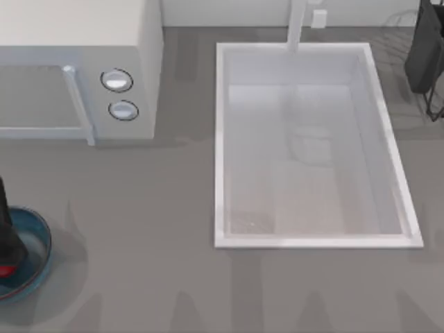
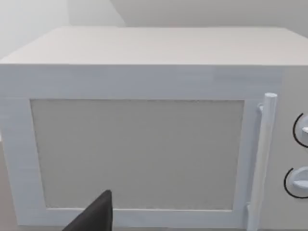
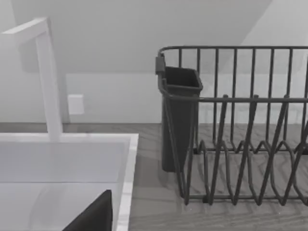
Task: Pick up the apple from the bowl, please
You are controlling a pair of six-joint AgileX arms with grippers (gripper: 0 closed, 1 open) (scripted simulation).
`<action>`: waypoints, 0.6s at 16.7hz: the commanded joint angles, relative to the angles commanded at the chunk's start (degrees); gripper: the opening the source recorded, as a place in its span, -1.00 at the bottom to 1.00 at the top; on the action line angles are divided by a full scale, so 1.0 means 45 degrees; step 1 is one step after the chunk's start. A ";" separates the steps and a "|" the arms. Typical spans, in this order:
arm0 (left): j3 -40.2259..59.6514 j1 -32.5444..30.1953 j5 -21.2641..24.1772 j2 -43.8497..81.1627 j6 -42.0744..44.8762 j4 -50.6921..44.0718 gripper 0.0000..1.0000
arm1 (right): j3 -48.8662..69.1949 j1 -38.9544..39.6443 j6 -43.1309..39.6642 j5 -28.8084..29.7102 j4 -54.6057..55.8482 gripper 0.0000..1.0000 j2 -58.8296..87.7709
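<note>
A: Where is your task's fruit right now?

B: Look at the far left edge of the top view. The round shallow bowl of dark blue-teal glass sits on the grey desk at that edge, partly cut off by the frame. A sliver of the small glossy red apple shows inside it, right under the dark body of your left pincer.

A: Is that pincer clamped on the apple?

B: You cannot tell. Its black body covers the fingers from above, and the left wrist view gives you just one dark finger in front of the white box-shaped microwave.

A: How much room do you have around the bowl?

B: To the bowl's right the desk lies bare as far as the white rectangular sink, which is well apart from it. Toward the back, the microwave's front edge and its vertical handle stand some way off from the bowl's rim.

A: And your right arm?

B: It is on the right side of the desk. Its wrist view looks across the sink's corner to the white faucet and the dark wire dish rack, with its cutlery cup. One dark finger of the right pincer shows there; you cannot tell its state either.
</note>
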 joint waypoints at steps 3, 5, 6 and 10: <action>0.0000 0.0000 0.0000 0.0000 0.0000 0.0000 1.00 | 0.0000 0.0000 0.0000 0.0000 0.0000 1.00 0.0000; 0.0000 0.0000 0.0000 0.0000 0.0000 0.0000 1.00 | 0.0000 0.0000 0.0000 0.0000 0.0000 1.00 0.0000; 0.0000 0.0000 0.0000 0.0000 0.0000 0.0000 1.00 | 0.0000 0.0000 0.0000 0.0000 0.0000 1.00 0.0000; 0.0136 0.0011 0.0000 0.0156 0.0013 -0.0150 1.00 | 0.0000 0.0000 0.0000 0.0000 0.0000 1.00 0.0000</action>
